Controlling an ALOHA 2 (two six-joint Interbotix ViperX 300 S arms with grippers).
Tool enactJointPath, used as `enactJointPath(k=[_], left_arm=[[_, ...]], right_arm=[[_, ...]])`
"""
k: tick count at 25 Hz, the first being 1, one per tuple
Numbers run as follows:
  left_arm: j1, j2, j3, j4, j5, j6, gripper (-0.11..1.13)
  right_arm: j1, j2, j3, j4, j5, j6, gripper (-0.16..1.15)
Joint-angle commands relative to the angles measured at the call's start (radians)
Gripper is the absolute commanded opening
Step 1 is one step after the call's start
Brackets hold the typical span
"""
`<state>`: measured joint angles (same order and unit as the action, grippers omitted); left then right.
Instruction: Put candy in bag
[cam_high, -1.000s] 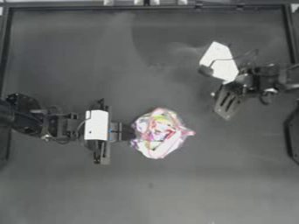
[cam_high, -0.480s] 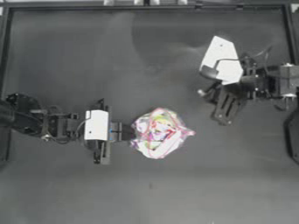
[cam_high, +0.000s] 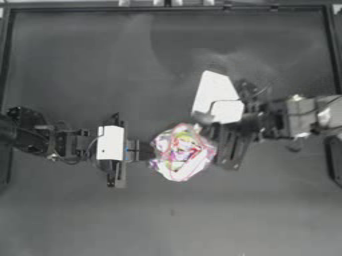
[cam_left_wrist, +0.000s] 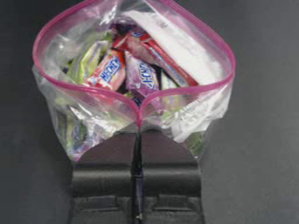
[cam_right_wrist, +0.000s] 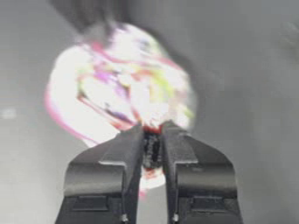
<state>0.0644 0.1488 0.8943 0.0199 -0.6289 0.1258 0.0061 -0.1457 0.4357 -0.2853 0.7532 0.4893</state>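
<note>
Candy (cam_right_wrist: 152, 129), a tiny red-and-whitish wrapped sweet, shows only as a small red end between the tips of the right gripper (cam_right_wrist: 152, 131) in the right wrist view, where the two dark jaws stand very close together around it. It is too small to make out in the top view.

Largest in the scene is the dark flat table (cam_high: 80, 65), which fills the top view. At its centre sits the small clear plastic zip bag (cam_high: 180, 152), its pink-red zip strip running around the mouth and multicoloured sweets showing through the plastic. In the left wrist view the bag (cam_left_wrist: 134, 78) has its mouth spread wide.

From the left edge of the top view comes the left gripper (cam_high: 148, 151), touching the bag's left side. The left wrist view shows the left gripper (cam_left_wrist: 139, 131) with its jaws pressed together on the near rim of the bag.

From the right edge comes the right gripper (cam_high: 224, 150), just beside the bag's right side.
</note>
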Motion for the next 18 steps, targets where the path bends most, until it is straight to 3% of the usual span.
enactJointPath(k=[1,18], left_arm=[[0.002,-0.015,-0.018,0.0,-0.006,0.0,0.04],[0.003,-0.015,-0.017,0.0,-0.006,0.0,0.04]], right_arm=[[0.017,0.018,-0.055,-0.005,-0.006,-0.003,0.5],[0.049,0.16,-0.077,0.005,-0.091,0.012,0.5]])
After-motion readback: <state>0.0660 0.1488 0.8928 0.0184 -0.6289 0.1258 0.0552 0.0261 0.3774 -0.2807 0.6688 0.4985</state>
